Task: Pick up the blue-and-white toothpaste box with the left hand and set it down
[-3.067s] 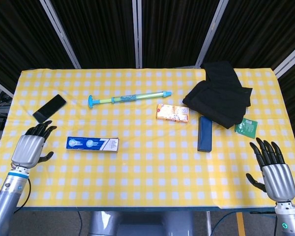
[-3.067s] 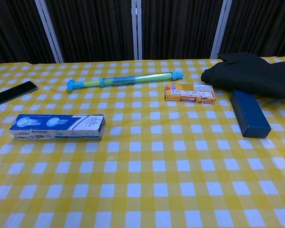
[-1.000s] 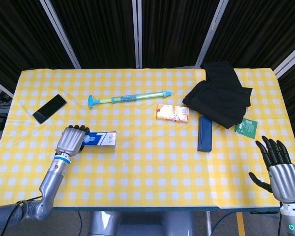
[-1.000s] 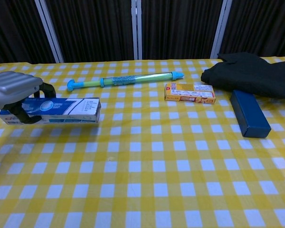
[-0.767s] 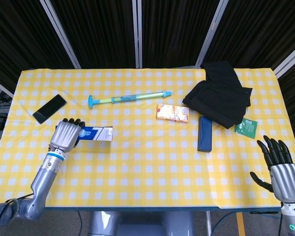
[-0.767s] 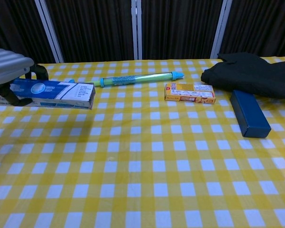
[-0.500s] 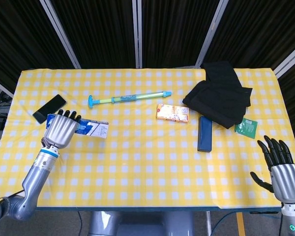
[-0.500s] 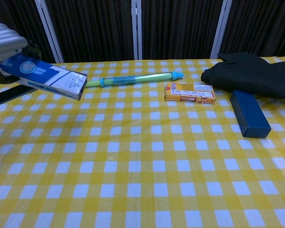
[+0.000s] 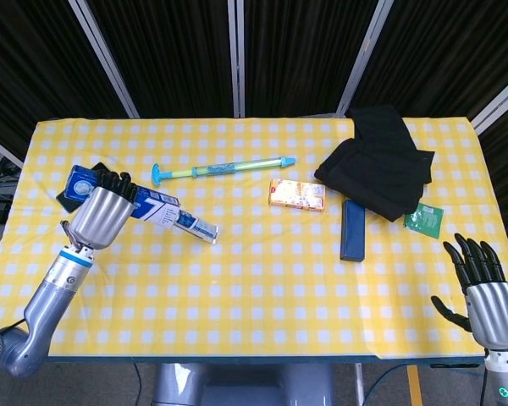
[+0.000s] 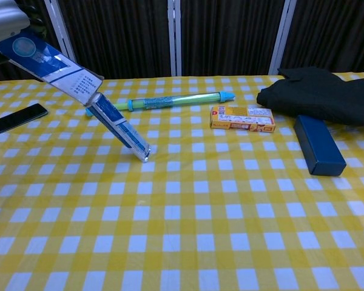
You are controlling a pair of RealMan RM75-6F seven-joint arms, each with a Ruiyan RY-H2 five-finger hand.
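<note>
My left hand [image 9: 102, 216] grips the blue-and-white toothpaste box [image 9: 157, 205] by its left end and holds it in the air over the table's left side, its free end tilted downward. In the chest view the box [image 10: 48, 63] slopes down to the right from the hand [image 10: 3, 15] at the top left corner. A toothpaste tube [image 10: 118, 127] is sliding out of the box's open lower end, and its tip touches the yellow checked tablecloth [image 10: 188, 206]. My right hand [image 9: 483, 292] hangs open off the table's front right corner, holding nothing.
A black phone [image 10: 15, 119] lies at the left edge. A long green-and-blue plastic tube [image 9: 224, 169] lies at the back centre, an orange box [image 9: 297, 194] to its right. A dark blue case [image 9: 352, 229], black cloth [image 9: 377, 161] and a green packet [image 9: 423, 218] fill the right side.
My left hand closed on the box, lifted it off the table and carried it back and left. The box tilted more steeply and the toothpaste tube slipped out of its open end. The right hand stayed put.
</note>
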